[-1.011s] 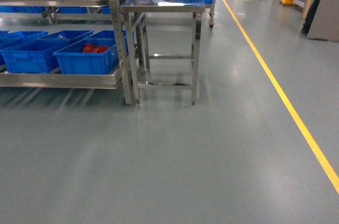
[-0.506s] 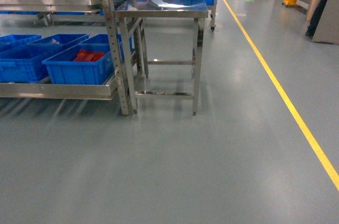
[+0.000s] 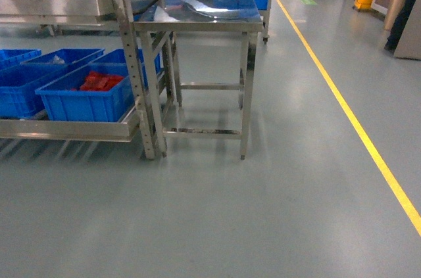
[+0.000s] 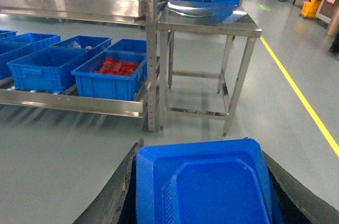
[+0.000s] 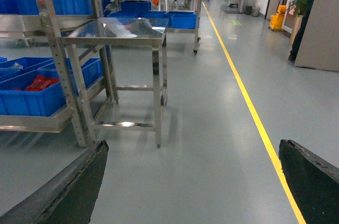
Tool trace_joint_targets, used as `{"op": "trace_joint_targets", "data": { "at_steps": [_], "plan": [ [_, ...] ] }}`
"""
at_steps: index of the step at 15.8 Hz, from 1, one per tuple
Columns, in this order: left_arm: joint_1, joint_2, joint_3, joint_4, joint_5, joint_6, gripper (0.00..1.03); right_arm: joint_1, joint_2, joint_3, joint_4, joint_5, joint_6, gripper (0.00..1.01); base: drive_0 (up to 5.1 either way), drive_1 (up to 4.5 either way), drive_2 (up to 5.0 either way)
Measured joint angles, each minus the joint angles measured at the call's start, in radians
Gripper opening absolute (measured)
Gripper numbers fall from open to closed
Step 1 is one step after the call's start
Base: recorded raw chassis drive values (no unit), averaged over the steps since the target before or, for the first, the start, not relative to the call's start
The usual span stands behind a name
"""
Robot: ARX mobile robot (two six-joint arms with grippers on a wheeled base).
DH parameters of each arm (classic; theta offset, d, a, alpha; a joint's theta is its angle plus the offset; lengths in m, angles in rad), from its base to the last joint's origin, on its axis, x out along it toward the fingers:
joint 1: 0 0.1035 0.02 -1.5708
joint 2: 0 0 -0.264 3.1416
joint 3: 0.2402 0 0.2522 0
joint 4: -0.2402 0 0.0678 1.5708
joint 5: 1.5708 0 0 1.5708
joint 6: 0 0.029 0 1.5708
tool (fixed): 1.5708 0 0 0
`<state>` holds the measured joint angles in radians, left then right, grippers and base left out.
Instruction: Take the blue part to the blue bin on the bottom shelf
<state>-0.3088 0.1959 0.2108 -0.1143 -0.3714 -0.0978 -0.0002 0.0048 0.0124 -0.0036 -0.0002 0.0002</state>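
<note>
Two jaws of our left gripper clamp the blue part; our right gripper stands spread, holding nothing. We judge the carry underway. Next we must approach the bottom shelf and put the part in a blue bin, probably an empty one, not the red-packet crate at the shelf's right end.

Two dark fingers poke in at the bottom corners, far apart, with nothing between them. Ahead stands a shiny steel worktop. Left of it, a blue crate with red packets sits on the bottom shelf. A yellow line runs along the floor.
</note>
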Motion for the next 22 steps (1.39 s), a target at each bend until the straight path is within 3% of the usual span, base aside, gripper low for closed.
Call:
{"op": "trace_joint_targets", "data": {
  "at_steps": [22],
  "plan": [
    [0.000,-0.002,0.000,0.002,0.001,0.000,0.44,0.000,0.000,0.000,0.000,0.000,0.000,0.98,0.0,4.32,-4.3]
  ]
}}
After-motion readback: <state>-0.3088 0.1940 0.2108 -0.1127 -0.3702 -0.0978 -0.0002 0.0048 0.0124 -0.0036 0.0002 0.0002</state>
